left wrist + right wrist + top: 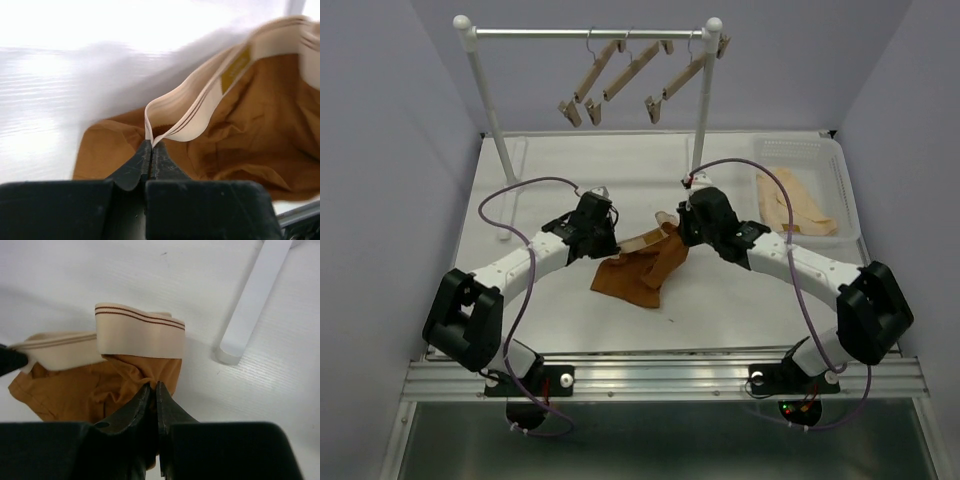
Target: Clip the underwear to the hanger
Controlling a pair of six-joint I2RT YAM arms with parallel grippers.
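While both arms reach in from the near edge, I see their claws meeting over the middle of the tabletop [520, 330], one at each end of the underwear [638, 268]. The left claw [151, 146] is pressed fully together, its tips pinching the edge of the pale waistband [200, 112] where the band folds over. The right claw [153, 388] is all but closed as well, with rust-brown cloth bunched between its tips just under the striped band. The waistband spans the gap between the two claws, and the brown body of the garment droops from it and lies crumpled on the tabletop toward the near side.

Just beyond the right claw stands the rack's right post [701, 120]. Farther right, a white tray [845, 190] holds cream garments [798, 205]. At the far end the rail [590, 33] carries three wooden hangers [632, 70] by their wire hooks. All three hang tilted, clips at their ends, well apart from the underwear.
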